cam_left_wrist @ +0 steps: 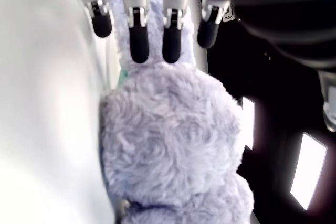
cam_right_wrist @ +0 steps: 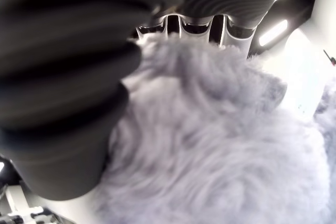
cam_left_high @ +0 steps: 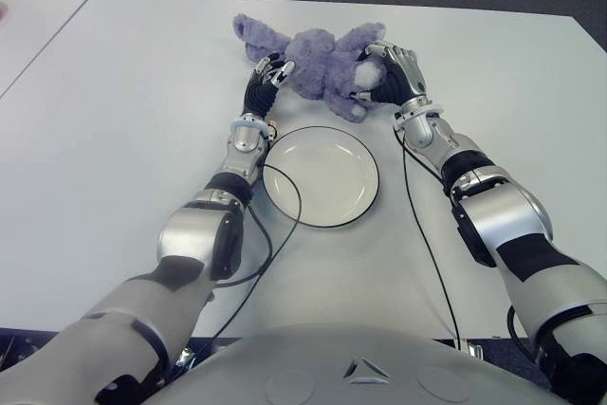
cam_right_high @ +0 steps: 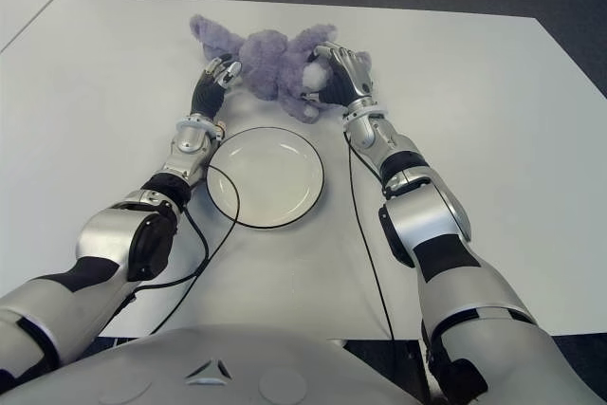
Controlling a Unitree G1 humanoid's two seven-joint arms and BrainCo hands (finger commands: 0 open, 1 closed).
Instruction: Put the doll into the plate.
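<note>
The right hand is seen in the upper centre of the left eye view, its fingers curled over the right end of the doll; in the right wrist view the fur is pressed close under the fingers, but they are still closing and the doll is not yet gripped there. The left hand is placed against the doll's left side, just left of centre in the same view. In its wrist view the fingers are held straight and slightly spread along the fur, not closed around it, and nothing is held by them. The doll, a purple plush, is lying on the white table near the top of the frame, just above the plate and apart from its rim. The plate is shown empty at the centre of the frame, between the two forearms. For the step to be done well, the left fingers should be curled onto the soft body so that it is pinched from both sides. It should then be raised clear of the rim before it is drawn toward the bottom of the frame. A limp limb could be left hanging over the edge, so release is best made above the plate's middle.
</note>
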